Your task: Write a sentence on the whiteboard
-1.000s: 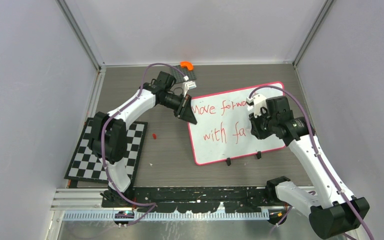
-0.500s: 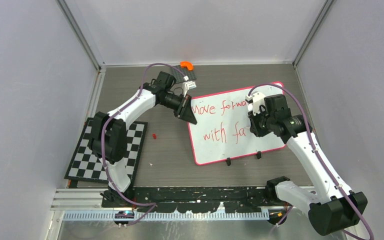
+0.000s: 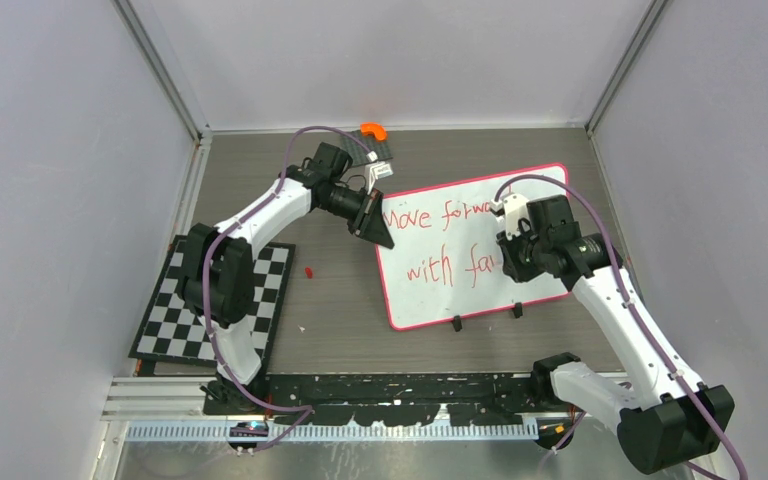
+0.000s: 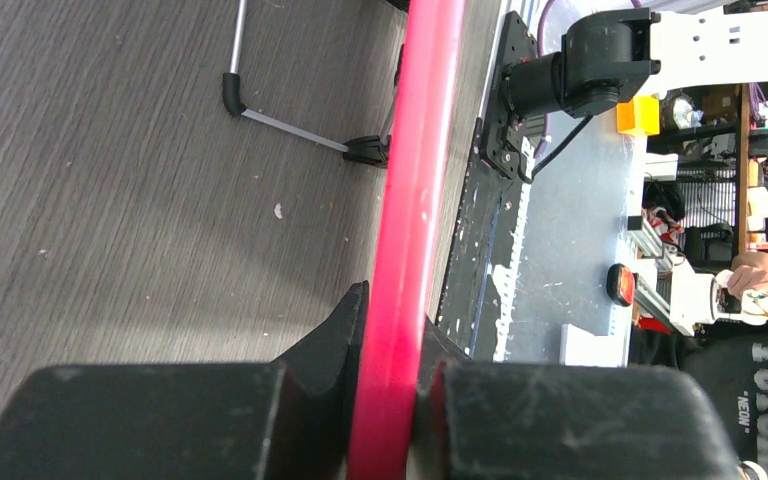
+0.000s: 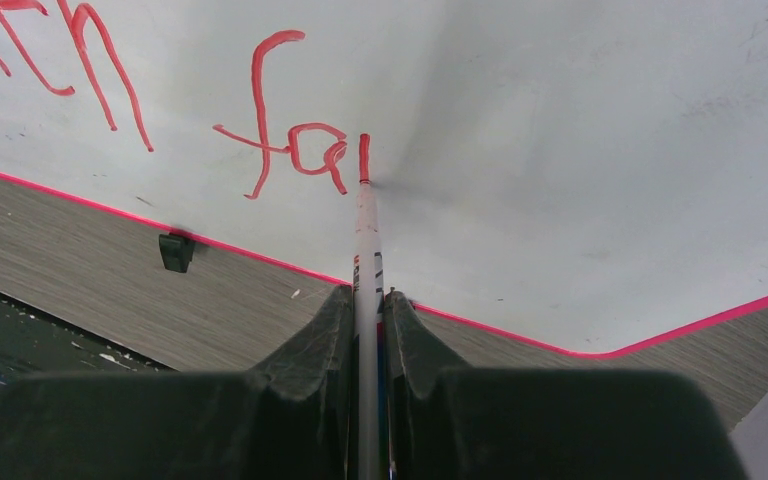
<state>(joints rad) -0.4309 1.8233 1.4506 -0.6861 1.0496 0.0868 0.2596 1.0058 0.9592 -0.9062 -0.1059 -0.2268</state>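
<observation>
My left gripper [image 4: 392,330] is pinched tight on the left rim of the whiteboard [image 3: 438,243], which is propped up over the table [image 3: 330,300]. My right gripper [image 5: 365,300] clamps a thin marker [image 5: 365,240], its tip touching the board just after "fai" in the sentence [image 3: 430,216]. The board looks light, stiff and slick, so I judge its rim the safest hold.

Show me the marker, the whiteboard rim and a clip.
Thin white marker with red tip [image 5: 365,240]: right wrist view, barrel.
White whiteboard with pink-red rim [image 4: 415,200]: left wrist view, rim.
Small black clip [image 5: 174,250]: right wrist view, middle.
</observation>
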